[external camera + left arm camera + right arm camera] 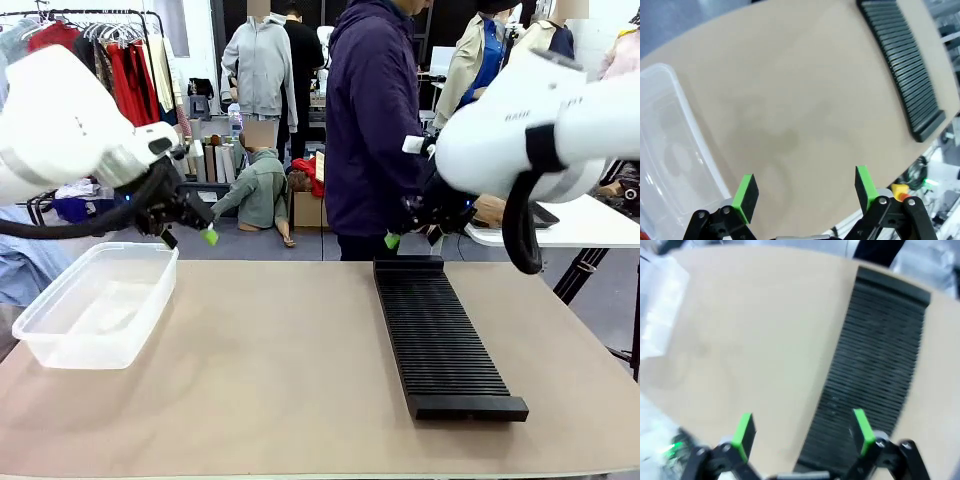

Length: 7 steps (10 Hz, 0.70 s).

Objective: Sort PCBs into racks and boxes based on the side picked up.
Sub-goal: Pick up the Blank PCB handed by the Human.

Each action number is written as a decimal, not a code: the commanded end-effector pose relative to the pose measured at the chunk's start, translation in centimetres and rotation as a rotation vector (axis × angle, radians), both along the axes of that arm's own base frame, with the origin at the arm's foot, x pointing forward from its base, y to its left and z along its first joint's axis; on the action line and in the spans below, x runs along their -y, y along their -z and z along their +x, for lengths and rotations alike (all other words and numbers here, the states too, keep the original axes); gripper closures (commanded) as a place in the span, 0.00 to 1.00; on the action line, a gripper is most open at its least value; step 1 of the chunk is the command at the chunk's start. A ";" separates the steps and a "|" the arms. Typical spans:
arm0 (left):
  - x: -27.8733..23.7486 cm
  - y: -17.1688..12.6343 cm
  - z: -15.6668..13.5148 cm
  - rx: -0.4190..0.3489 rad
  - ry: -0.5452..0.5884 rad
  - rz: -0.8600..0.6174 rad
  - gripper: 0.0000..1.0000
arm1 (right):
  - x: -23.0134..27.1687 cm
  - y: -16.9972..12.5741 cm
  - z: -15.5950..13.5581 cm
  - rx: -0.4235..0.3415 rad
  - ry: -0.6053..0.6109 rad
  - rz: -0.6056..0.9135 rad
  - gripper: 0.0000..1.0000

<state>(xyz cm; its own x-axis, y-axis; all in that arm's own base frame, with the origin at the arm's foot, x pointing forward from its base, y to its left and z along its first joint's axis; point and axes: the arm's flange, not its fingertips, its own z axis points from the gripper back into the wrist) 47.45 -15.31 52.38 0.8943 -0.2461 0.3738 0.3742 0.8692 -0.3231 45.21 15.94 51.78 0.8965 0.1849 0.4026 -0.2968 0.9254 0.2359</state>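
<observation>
Rack [440,335] long axis runs near-to-far, box [100,345] on L; L gripper [805,192], R gripper [804,432] spread, prob. empty.

Black rack [441,338]: long, low, many close parallel ribs across it, lying flat on the tan table [280,380] right of centre, running from the far edge toward the near side. Clear plastic tub [100,345]: rectangular, rounded rim, upright, open-topped, at the table's left edge, well apart from rack.
</observation>
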 end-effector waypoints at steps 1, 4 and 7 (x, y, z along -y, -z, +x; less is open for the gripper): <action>-2.0 -1.5 0.7 -0.011 -0.032 -0.104 0.00 | 2.7 -1.3 1.2 -0.103 -0.033 0.151 0.00; -8.1 -2.4 0.6 -0.076 -0.077 -0.407 0.00 | 7.6 -1.7 2.1 -0.212 -0.122 0.440 0.00; -14.9 -3.7 -1.7 -0.038 -0.088 -0.680 0.00 | 13.6 -1.3 1.5 -0.172 -0.123 0.750 0.00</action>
